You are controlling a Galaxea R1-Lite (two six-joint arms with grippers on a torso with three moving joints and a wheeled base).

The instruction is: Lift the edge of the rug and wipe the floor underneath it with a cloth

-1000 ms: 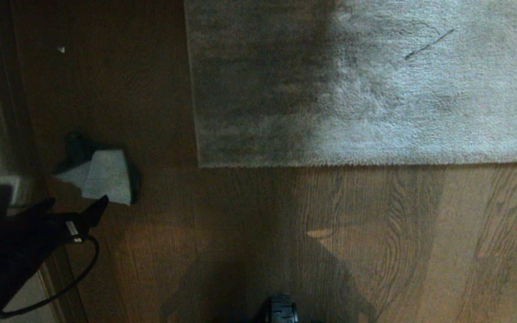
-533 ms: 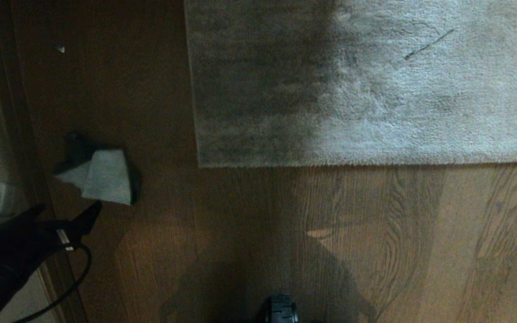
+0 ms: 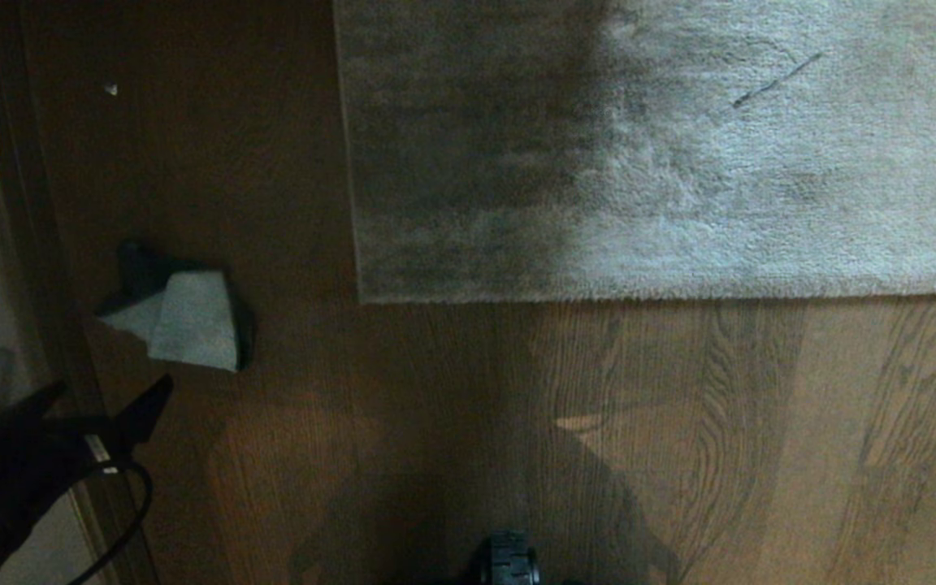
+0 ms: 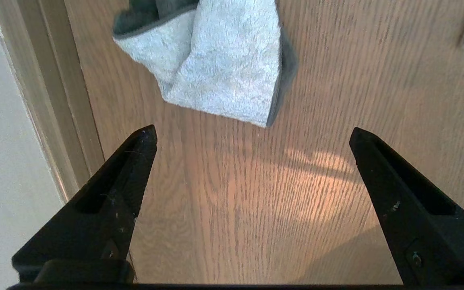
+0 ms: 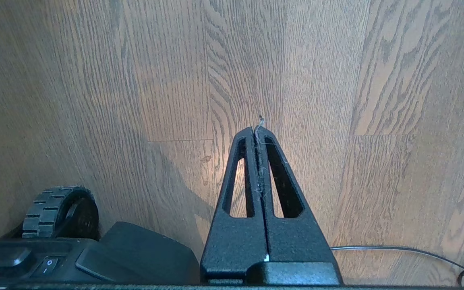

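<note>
Your left tool hangs over the floor with its 2 fingers spread wide and nothing between them. The cloth lies crumpled on the planks just ahead of those tips, untouched, close to the baseboard and well apart from the rug edge, which lies flat. Your right tool is pressed fully together, empty, above bare planks beside the robot's wheel.
</note>
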